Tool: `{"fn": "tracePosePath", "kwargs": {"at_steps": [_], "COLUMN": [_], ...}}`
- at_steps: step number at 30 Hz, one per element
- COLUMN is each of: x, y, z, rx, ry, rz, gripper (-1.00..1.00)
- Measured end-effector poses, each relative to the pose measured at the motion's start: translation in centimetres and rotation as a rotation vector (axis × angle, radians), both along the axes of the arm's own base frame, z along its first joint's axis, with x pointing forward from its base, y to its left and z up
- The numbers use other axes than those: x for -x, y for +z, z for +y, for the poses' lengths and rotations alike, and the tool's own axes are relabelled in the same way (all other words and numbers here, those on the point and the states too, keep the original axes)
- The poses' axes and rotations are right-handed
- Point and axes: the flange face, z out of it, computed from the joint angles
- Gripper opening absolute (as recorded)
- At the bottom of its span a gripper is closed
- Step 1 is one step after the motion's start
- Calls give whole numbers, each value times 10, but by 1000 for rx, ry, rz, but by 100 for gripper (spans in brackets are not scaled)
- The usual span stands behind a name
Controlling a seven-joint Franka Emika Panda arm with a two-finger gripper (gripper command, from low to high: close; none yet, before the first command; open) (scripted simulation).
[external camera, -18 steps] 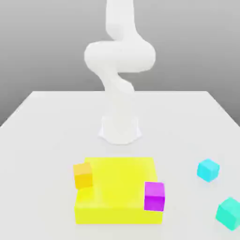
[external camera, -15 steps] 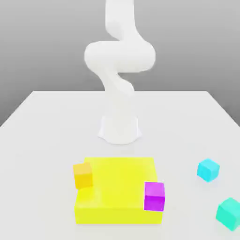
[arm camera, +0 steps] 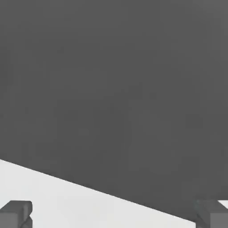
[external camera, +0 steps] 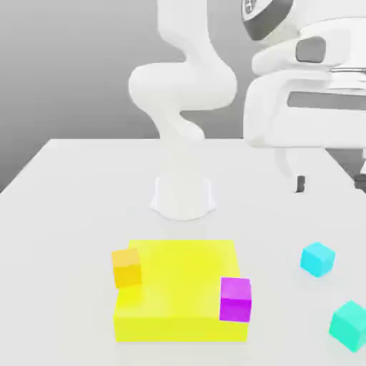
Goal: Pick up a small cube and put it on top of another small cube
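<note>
A white table [external camera: 78, 207] stands before a plain grey wall. The gripper [external camera: 329, 184] hangs spread wide and empty (well above the tabletop). The teal cube [external camera: 349, 324] sits near the cyan cube [external camera: 317, 259], both to the exterior view's right of the yellow slab [external camera: 182, 286].

A white table [external camera: 78, 214] fills the scene's lower part, with a plain grey backdrop behind its far edge. A flat yellow slab [external camera: 179, 282] lies on the table near the front, a little toward the exterior view's left. A small orange cube [external camera: 126, 266] sits at the slab's left edge, toward its far corner, overhanging it. A small magenta cube [external camera: 235, 299] sits at the slab's near right corner, its outer face about flush with the slab's side. The two cubes are well apart.
</note>
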Motion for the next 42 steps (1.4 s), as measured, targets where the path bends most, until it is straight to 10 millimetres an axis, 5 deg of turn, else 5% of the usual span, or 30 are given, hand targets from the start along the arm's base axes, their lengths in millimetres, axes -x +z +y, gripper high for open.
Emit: {"fn": "tracePosePath", "kwargs": {"at_steps": [10, 15, 16, 22, 27, 39, 42], "x": [45, 56, 57, 57, 57, 220, 234], "y": [-172, -246, -256, -261, -207, -150, -159], "z": [86, 98, 98, 98, 98, 110, 98], "rx": [24, 22, 23, 22, 22, 100, 98], "ry": [194, 221, 222, 222, 223, 679, 717], "rz": [251, 287, 288, 288, 288, 282, 280], "gripper": [0, 0, -100, -100, -100, -100, -100]}}
